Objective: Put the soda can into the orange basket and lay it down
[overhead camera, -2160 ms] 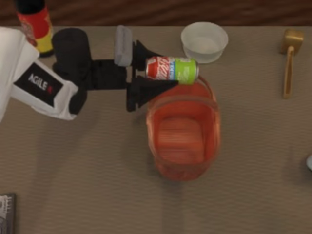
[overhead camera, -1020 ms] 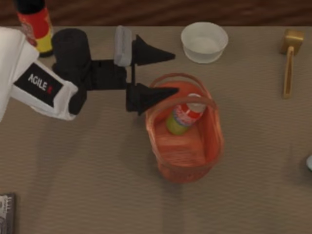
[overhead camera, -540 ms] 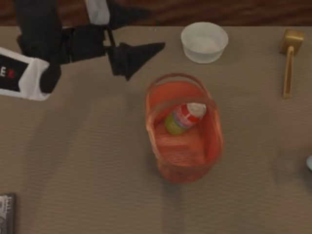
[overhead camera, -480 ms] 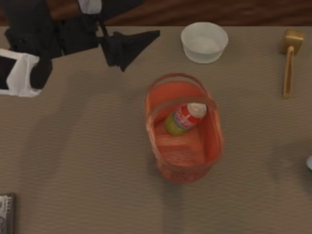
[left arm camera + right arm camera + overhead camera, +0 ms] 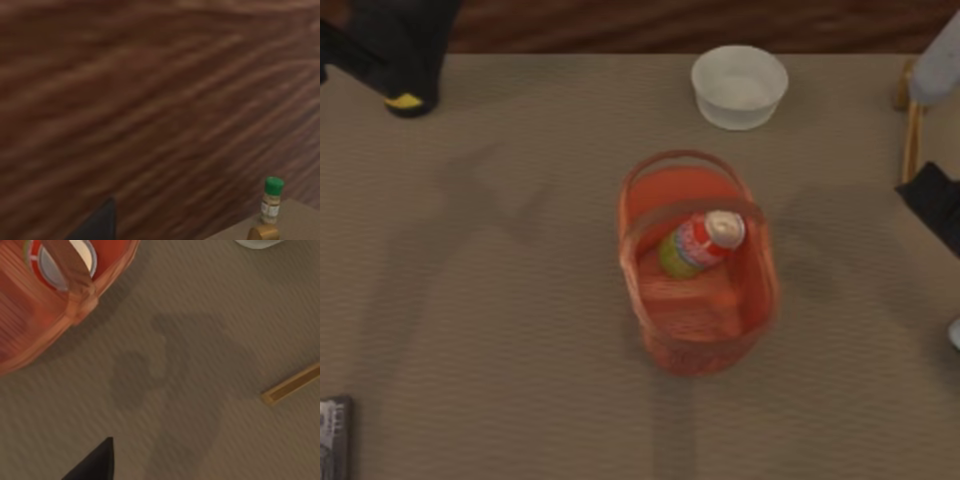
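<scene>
1. The soda can [image 5: 700, 243] is sitting inside the orange basket [image 5: 758, 300], leaning tilted with its silver top toward the handle [image 5: 672, 160] and the far wall, not lying flat.
2. The basket is standing near the middle of the table [image 5: 520, 330], apart from everything else.
3. The left tool [image 5: 97, 225] is showing only one dark fingertip in the left wrist view; cannot tell if spread or pressed together. The left arm is sitting at the table's far left corner, holding nothing visible.
4. The right tool [image 5: 95, 463] is hovering over bare table right of the basket; state cannot be told, holding nothing visible.
5. A white bowl [image 5: 739, 86] is sitting beyond the basket; a wooden mallet [image 5: 912, 135] is lying at the right edge.
</scene>
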`<state>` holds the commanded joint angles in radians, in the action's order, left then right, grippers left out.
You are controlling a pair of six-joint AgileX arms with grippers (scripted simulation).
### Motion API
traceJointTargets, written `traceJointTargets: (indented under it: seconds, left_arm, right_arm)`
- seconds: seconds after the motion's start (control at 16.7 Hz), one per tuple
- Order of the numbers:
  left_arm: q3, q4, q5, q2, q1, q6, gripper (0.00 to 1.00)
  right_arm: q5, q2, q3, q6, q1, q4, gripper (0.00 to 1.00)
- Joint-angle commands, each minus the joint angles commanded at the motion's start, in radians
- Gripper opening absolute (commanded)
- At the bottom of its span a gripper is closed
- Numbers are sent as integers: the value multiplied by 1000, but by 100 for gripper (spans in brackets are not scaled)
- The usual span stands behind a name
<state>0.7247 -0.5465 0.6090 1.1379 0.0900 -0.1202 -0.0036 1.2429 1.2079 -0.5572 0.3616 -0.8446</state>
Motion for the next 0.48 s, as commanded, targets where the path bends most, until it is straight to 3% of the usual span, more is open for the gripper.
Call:
traceJointTargets:
  seconds: [0.3,0.48]
  left_arm:
    - [-331,272,-293,-558,-63,19,100]
    - [-502,399,-431,-828,-87,53,100]
  right_arm:
    - [0,560,538,-227,145,-345,100]
    - [1,823,800,-339,216,-508,100]
